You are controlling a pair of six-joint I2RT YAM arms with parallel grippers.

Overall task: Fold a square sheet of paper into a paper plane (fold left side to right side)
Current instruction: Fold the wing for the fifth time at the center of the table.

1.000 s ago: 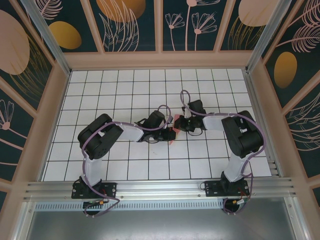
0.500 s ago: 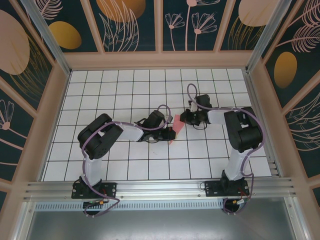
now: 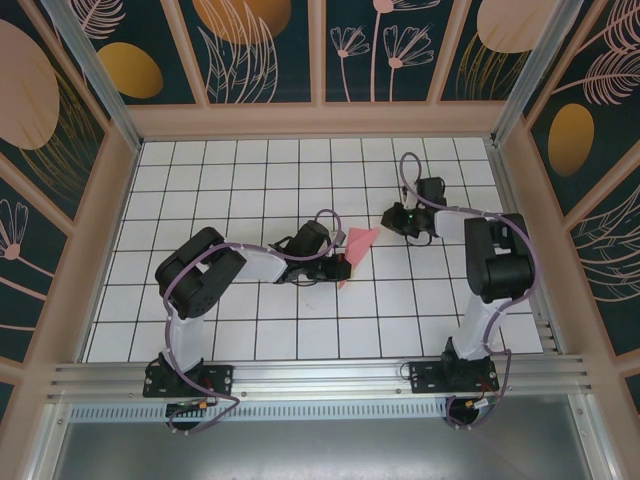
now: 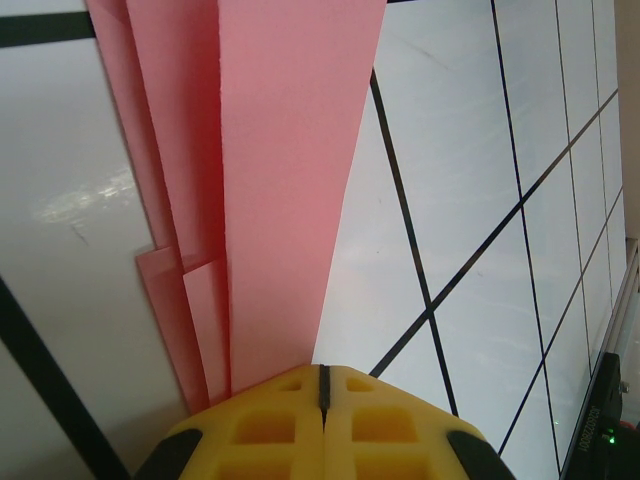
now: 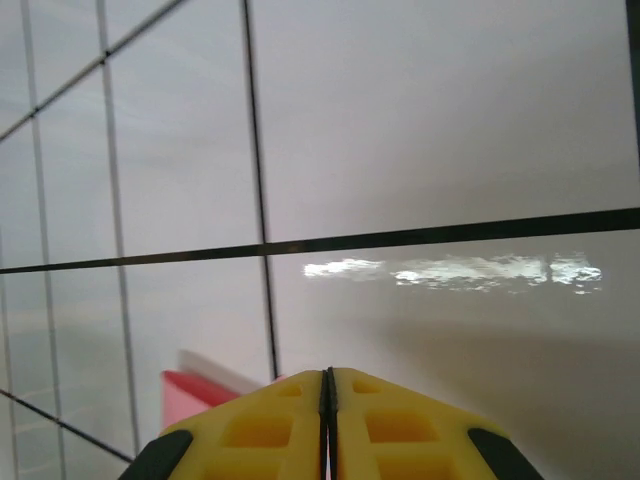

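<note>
The salmon-pink paper [image 3: 358,243] lies folded into a slim, creased paper plane shape near the middle of the table. In the left wrist view its layered flaps [image 4: 270,180] run up and away from my fingertips. My left gripper [image 3: 343,263] [image 4: 322,372] is shut, and its tips hold the paper's near part, with more pink showing on its far side. My right gripper [image 3: 389,219] [image 5: 328,376] is slightly open with nothing in it and stands about one tile to the right of the paper. A pink corner [image 5: 200,395] shows just left of the right gripper's yellow fingers [image 5: 400,430].
The white grid table [image 3: 250,170] is boxed in by a low wooden rim [image 3: 320,122] and patterned walls. Both arm bases sit on the metal rail [image 3: 320,378] at the near edge. The right arm's cable [image 3: 408,165] loops over the far right tiles.
My right gripper has drawn back from the paper, moving right and toward the far side. The left gripper and the paper have stayed put.
</note>
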